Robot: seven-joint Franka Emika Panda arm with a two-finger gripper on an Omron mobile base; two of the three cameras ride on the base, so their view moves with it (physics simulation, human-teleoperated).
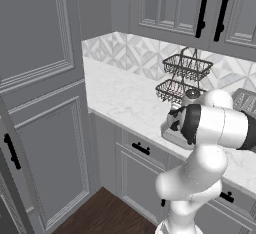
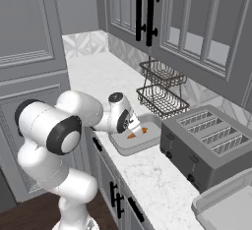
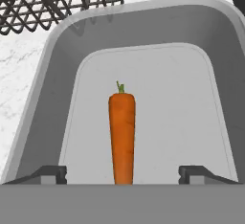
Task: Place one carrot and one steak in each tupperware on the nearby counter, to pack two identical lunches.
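Carrot (image 3: 121, 134) lies flat on the floor of the grey tupperware (image 3: 57, 70), roughly mid-floor. In the hand view its long axis runs straight away from the camera, green stub at the far end, the near end dropping out of sight at the bottom edge between the two fingers (image 3: 50, 174). In the right base view the carrot (image 2: 137, 133) shows as an orange sliver inside the tupperware (image 2: 129, 147).

Fingers: spread wide, one tip either side of the carrot, clear grey floor between each tip and the orange. Nothing clamped; carrot looks released and resting on its own. Gripper (image 2: 133, 123) sits low over the container's near end, pointing down into it.

Key relation: the carrot lies dead centre between the fingers, along the line of view, not across it. Judgement: withdrawing back along the hand's own line looks like the clean exit; a sideways drift could let a tip nudge the carrot.

Surroundings: tupperware sits on the white marble desk (image 2: 162, 185), wire basket rack (image 2: 160, 94) just behind it, toaster (image 2: 211, 143) beside it.

No steak visible in this container. Judgement: carrot step done here, steak still to fetch.
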